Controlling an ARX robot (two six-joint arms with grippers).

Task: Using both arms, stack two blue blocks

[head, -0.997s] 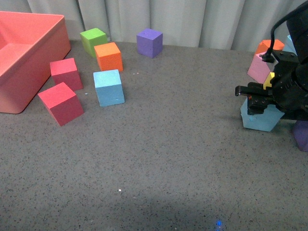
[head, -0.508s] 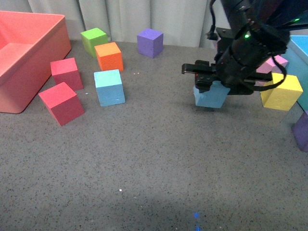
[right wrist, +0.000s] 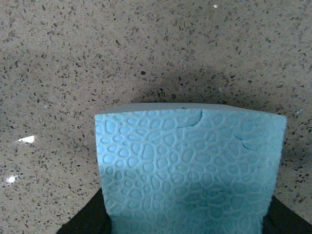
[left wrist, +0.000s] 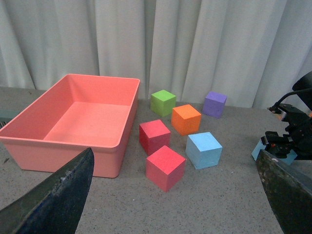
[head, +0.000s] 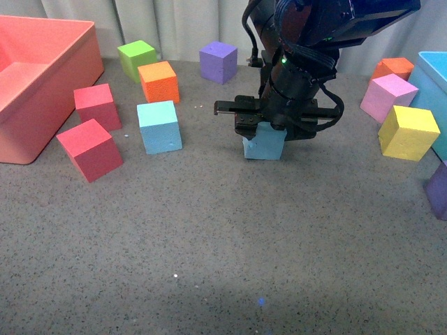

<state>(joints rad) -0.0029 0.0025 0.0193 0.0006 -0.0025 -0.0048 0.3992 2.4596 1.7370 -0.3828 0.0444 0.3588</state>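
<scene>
- The black parallel-jaw right gripper (head: 265,129) was clamped on a light sky-blue foam cube (head: 264,146) from above, its jaws pressed to opposite faces.
- That cube hung low at the grey speckled table (head: 209,244) – touching or just clear, I could not tell.
- A second sky-blue foam cube (head: 159,126) rested on the table well apart from it, on the robot's left, just in front of an orange foam cube (head: 158,82).
- The left gripper (left wrist: 174,156) was away from the cubes – its dark fingers (left wrist: 63,195) spread wide with nothing between them.
</scene>
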